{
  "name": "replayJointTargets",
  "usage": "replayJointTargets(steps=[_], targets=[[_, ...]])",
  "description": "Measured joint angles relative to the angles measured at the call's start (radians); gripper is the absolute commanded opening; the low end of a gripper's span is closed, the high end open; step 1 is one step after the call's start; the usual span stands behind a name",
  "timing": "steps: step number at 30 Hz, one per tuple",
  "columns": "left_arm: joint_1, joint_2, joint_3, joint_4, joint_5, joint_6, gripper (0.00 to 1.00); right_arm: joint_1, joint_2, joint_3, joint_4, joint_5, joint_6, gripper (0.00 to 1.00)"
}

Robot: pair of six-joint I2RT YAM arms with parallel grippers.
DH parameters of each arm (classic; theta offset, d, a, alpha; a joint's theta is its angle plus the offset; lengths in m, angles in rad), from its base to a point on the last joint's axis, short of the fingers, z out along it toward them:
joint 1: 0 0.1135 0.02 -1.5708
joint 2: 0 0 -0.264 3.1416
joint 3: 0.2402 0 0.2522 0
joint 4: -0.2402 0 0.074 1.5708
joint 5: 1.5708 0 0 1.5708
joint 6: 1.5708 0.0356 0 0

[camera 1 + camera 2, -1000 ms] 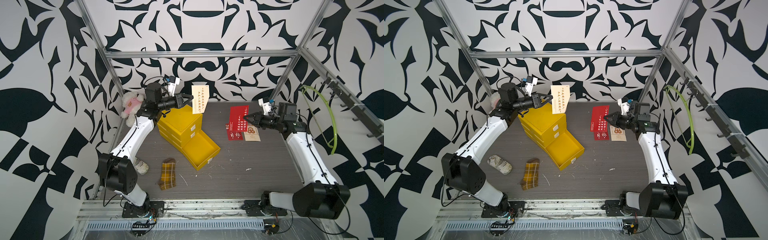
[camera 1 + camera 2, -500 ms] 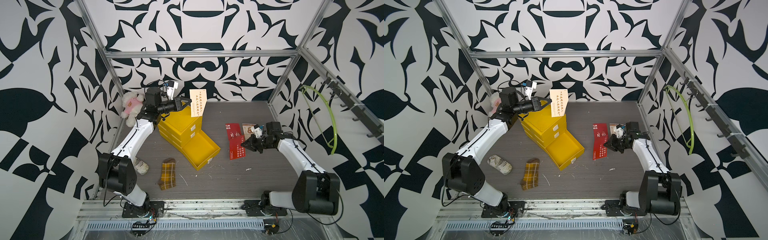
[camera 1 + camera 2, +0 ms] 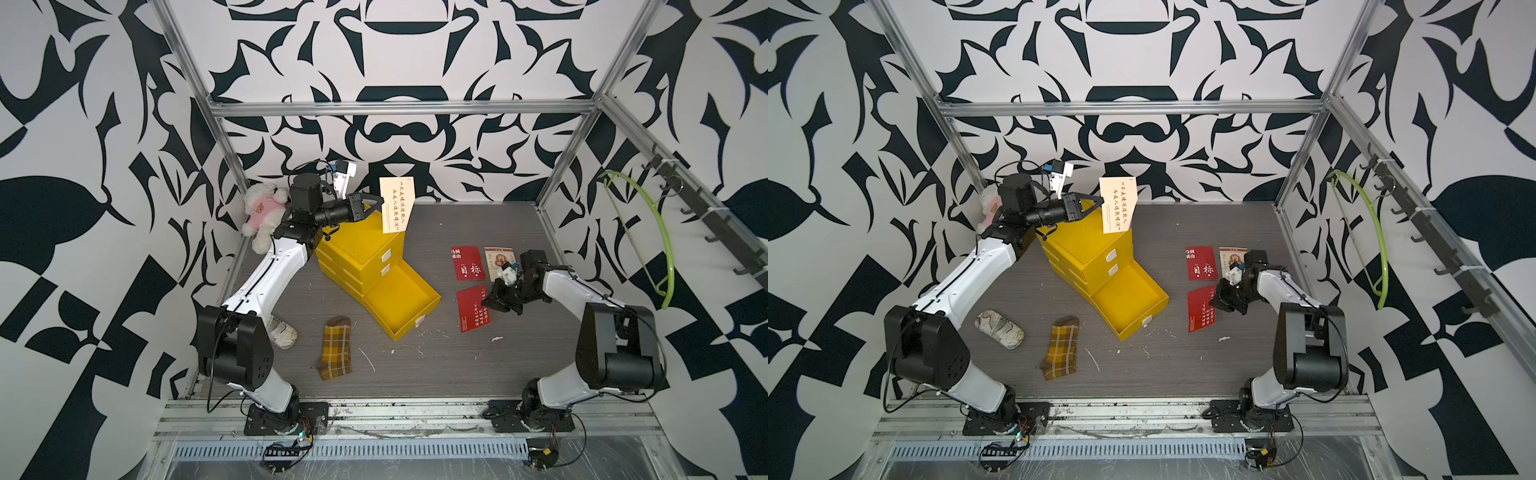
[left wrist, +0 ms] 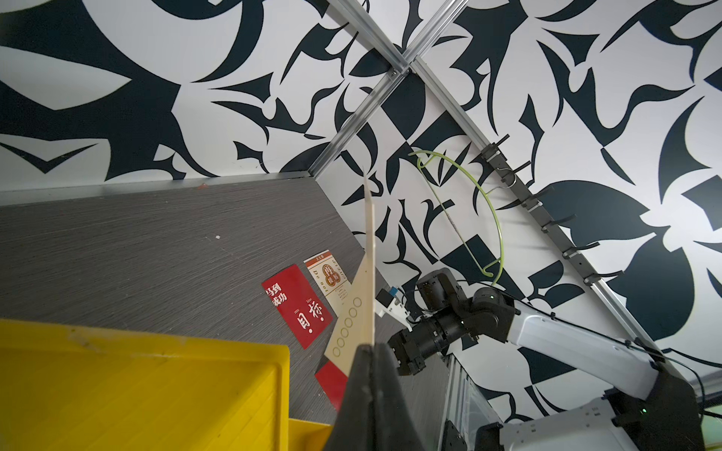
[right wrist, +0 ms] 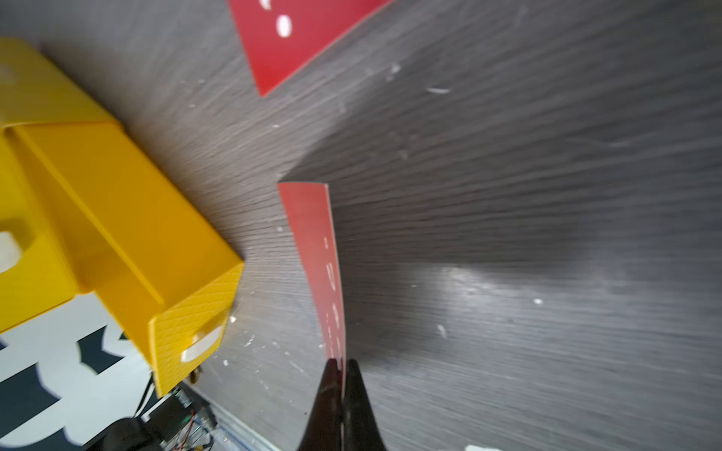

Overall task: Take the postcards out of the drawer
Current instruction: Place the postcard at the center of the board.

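Both pincers closed on cards beside the open drawer (image 3: 401,301).

Both top views: upper left of centre, the left gripper (image 3: 379,203) pinches an upright cream postcard (image 3: 397,204) above the yellow drawer unit (image 3: 359,253). Right of centre, the right gripper (image 3: 485,303) grips a red postcard (image 3: 471,311) low over the table (image 3: 415,374), contact unclear. Just above lie a second red postcard (image 3: 467,264) and an emblem postcard (image 3: 496,257), its corner hidden by the wrist. Left wrist view: jaws pressed on the cream postcard, seen edge-on. Right wrist view: blurred, jaws clamping the red postcard's edge, print unreadable.
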Motion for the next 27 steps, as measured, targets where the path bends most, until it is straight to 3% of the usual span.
replayJointTargets(steps=[4,13,18,22,27], targets=[[0.0,0.001,0.0,0.0,0.007,-0.002,0.0,0.012,0.022,0.006,-0.025,0.075,-0.004,0.06],[0.0,0.006,0.0,0.0,0.012,-0.003,0.0,0.068,0.06,0.016,-0.053,0.2,-0.004,0.29],[0.0,0.006,0.0,0.0,0.013,-0.005,0.0,0.076,0.05,0.017,-0.064,0.268,0.0,0.35],[0.0,0.006,0.002,0.0,0.015,-0.012,0.0,0.076,0.013,0.043,-0.088,0.311,0.0,0.36],[0.0,0.017,0.013,0.043,0.047,-0.079,0.0,0.074,-0.122,0.12,-0.048,0.262,0.011,0.46]])
